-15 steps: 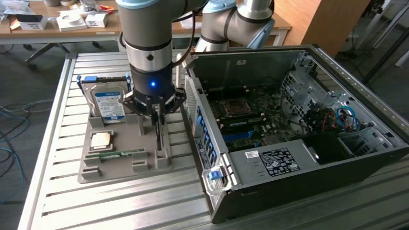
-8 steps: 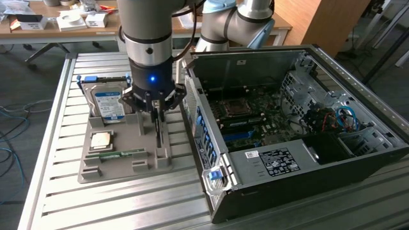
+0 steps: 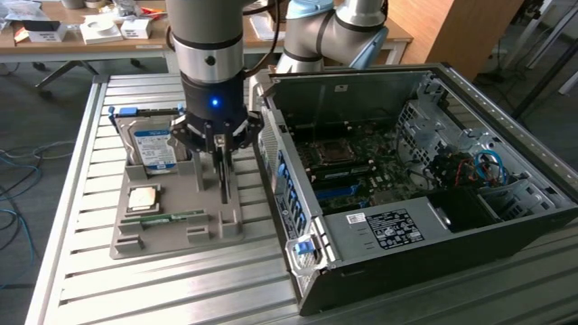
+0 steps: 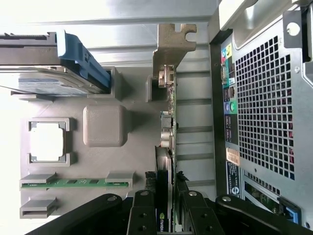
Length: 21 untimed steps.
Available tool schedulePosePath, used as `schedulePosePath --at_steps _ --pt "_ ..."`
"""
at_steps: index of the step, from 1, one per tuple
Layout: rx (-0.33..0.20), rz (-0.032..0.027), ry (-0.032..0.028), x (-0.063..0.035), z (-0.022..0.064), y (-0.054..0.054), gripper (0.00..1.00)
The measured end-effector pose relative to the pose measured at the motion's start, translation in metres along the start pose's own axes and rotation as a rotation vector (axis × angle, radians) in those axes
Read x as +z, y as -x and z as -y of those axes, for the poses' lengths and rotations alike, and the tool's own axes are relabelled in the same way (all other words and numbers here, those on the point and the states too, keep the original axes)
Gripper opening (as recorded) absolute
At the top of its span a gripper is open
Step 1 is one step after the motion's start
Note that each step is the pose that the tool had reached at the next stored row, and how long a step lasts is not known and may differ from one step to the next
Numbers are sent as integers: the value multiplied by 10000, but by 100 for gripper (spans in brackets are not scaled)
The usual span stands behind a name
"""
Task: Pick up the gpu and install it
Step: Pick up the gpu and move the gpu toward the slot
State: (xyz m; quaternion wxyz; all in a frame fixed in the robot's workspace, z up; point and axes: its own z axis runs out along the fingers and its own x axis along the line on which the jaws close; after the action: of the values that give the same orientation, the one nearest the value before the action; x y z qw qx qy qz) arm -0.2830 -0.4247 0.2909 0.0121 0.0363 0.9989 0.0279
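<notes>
Hard drive (image 3: 153,145) stands at the exterior view's left end of the grey tray (image 3: 167,238) on the bench (image 3: 162,291), with a processor chip (image 3: 145,198) and a memory stick (image 3: 162,218) lying nearer the camera. Moving right, I see the gpu (image 4: 167,132) on edge above its tray slot, and my jaws grip it from both sides, opposite its silver bracket. Rightmost, just beside the tray, the open computer case (image 3: 434,203) lies on its side.

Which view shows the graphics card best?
The wrist view: the graphics card is held on edge above the tray, silver bracket clear, the hand closed on it. In the exterior view the hand hides most of it.
</notes>
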Motion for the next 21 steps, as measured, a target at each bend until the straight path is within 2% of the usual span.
schedulePosePath --at_steps 10,21 --pt "0 -1 22 -167 -9 4 26" --pt "1 -3 50 -392 -22 9 26"
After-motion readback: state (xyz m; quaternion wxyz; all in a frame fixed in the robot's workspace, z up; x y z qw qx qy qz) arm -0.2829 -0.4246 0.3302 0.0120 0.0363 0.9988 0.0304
